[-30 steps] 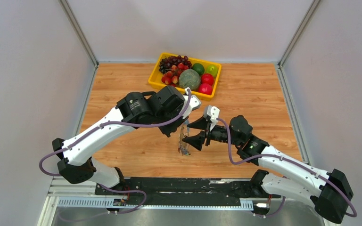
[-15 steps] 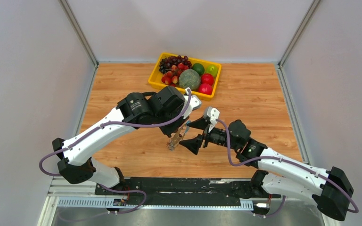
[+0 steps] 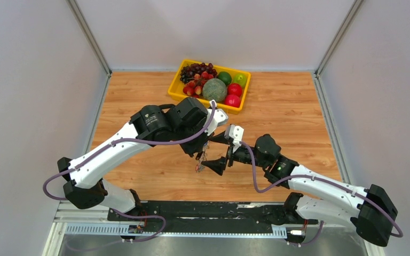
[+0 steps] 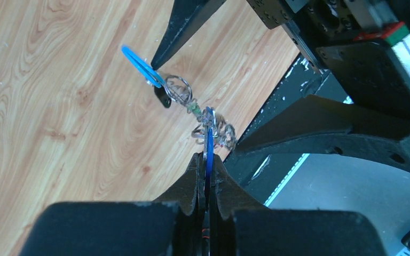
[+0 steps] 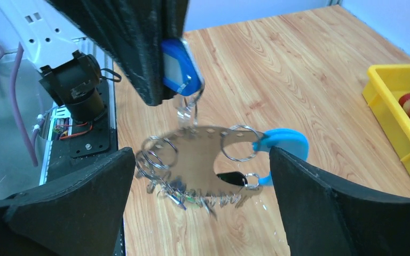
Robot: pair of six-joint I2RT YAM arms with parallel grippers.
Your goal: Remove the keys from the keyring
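Left claw (image 4: pixel 207 159) clamped on edge-on blue tag (image 4: pixel 209 141); small rings (image 4: pixel 214 128) bunched just beyond fingertips.

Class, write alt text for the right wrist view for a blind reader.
The left gripper, shut on a blue key head, dangles the silvery keyring between the right gripper's open fingers. Wooden table below; a yellow fruit tray at the right edge.

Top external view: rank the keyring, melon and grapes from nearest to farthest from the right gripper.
1. keyring, hanging right beside the right gripper.
2. melon, middle of the yellow tray.
3. grapes, tray's far-left corner.
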